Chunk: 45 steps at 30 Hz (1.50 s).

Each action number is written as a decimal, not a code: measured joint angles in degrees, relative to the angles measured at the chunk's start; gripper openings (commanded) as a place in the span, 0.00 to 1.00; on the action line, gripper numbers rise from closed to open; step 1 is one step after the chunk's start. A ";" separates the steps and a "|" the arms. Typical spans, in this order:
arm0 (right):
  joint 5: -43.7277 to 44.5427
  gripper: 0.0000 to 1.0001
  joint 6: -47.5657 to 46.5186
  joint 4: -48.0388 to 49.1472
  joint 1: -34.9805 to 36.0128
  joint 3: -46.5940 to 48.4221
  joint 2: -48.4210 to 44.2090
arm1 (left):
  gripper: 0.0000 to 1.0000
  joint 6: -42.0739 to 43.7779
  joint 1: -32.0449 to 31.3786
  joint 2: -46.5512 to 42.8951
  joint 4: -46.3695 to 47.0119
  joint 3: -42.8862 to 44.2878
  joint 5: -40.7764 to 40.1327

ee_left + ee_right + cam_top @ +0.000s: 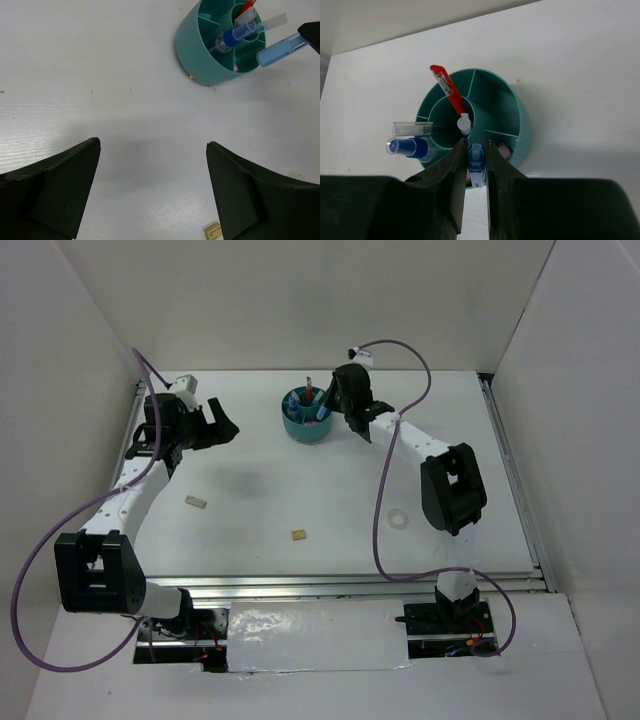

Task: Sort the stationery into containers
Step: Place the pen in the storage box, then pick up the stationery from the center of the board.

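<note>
Teal organiser [520, 125] holds several pens [407, 146], my right gripper [476, 146] pinches a blue-white pen [476, 162] over it, left gripper [152, 145] gapes empty, tan blocks [195, 502] and tape ring [399, 520] lie well outside it.

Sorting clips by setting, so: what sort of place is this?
Likely a robot test cell: a white table, plain white walls boxing it in, and a left arm and right arm mounted at its edge.

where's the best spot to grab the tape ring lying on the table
From straight above. The tape ring lies flat on the table, so its wall is probably the only grippable part: pinch it with one finger in the hole and one outside.
</note>
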 measured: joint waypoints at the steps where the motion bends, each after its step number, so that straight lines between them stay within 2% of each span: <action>1: 0.02 0.02 0.02 0.09 0.22 0.22 0.37 | 0.99 -0.11 0.44 0.00 0.07 0.00 0.39; 6: 0.00 0.06 0.24 0.90 1.18 1.38 2.54 | 0.99 -0.26 2.64 -0.09 0.61 -0.42 2.05; 9: 0.00 0.28 0.24 1.01 1.55 1.73 3.52 | 0.99 -0.22 3.34 -0.22 0.98 -1.14 2.29; 10: 0.02 0.41 0.31 1.07 1.57 1.73 3.72 | 0.99 -0.20 3.43 -0.33 1.07 -1.40 2.36; 12: 0.02 0.52 0.46 1.46 1.66 1.73 4.02 | 0.99 -0.17 3.61 -0.42 1.07 -1.55 2.58; 13: 0.02 0.53 0.35 1.68 1.68 1.73 4.11 | 0.99 -0.13 3.63 -0.42 1.16 -1.55 2.75; 20: -2.01 0.49 -1.55 1.86 1.68 1.31 3.34 | 0.99 1.42 3.96 -1.11 1.16 -1.55 4.11; 25: -7.78 0.30 -7.87 -0.72 0.81 -5.46 -6.34 | 0.99 7.06 4.48 -3.39 -0.42 -1.57 7.52; 30: -21.14 0.20 -23.58 -11.87 -4.13 -11.87 -22.21 | 0.99 15.28 4.74 -5.92 -4.22 -1.66 11.63; 34: -28.11 0.22 -39.06 -26.14 -10.05 -16.26 -30.86 | 0.99 21.07 4.74 -8.22 -6.60 -2.43 15.02; 37: -29.29 0.31 -48.17 -36.26 -13.53 -20.09 -31.41 | 0.99 22.80 4.74 -8.41 -8.00 -2.49 17.14; 39: -29.24 0.35 -52.96 -41.66 -15.10 -23.41 -29.73 | 0.99 23.45 4.74 -8.39 -8.92 -2.49 18.14; 42: -29.29 0.46 -58.47 -48.83 -17.27 -27.43 -26.53 | 0.99 23.93 4.74 -8.39 -9.79 -2.49 19.30; 45: -29.97 0.81 -61.77 -53.48 -19.28 -29.29 -25.22 | 0.99 24.09 4.74 -8.39 -10.56 -2.49 19.91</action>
